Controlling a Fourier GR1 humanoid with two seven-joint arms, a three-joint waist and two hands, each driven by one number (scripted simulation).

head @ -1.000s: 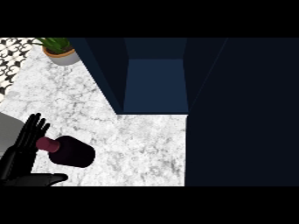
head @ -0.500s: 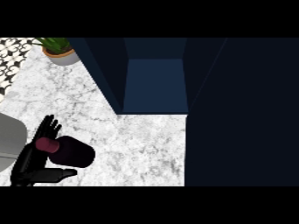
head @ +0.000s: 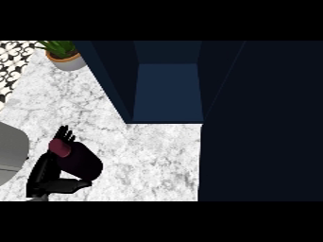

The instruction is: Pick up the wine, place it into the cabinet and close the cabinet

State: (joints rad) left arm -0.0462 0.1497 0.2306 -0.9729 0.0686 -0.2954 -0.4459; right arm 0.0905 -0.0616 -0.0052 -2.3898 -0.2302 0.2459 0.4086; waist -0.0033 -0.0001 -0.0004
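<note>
The wine bottle is dark with a maroon cap and stands tilted on the marble counter at the lower left. My left hand is pressed against its left side. The fingers point straight up behind the cap, and the thumb reaches across below the bottle. That hand is open, not curled round the bottle. The dark blue cabinet stands open at the back centre, with nothing showing inside. Its door is swung out on the right. My right hand is out of view.
A small potted plant stands at the back left of the counter. Patterned tiling shows at the far left. The open door covers the counter's whole right side. Bare marble lies between the bottle and the cabinet.
My left hand has shifted right, up against the bottle, and its thumb has come round beneath it. The bottle has tilted, its cap shifting right and toward the back.
</note>
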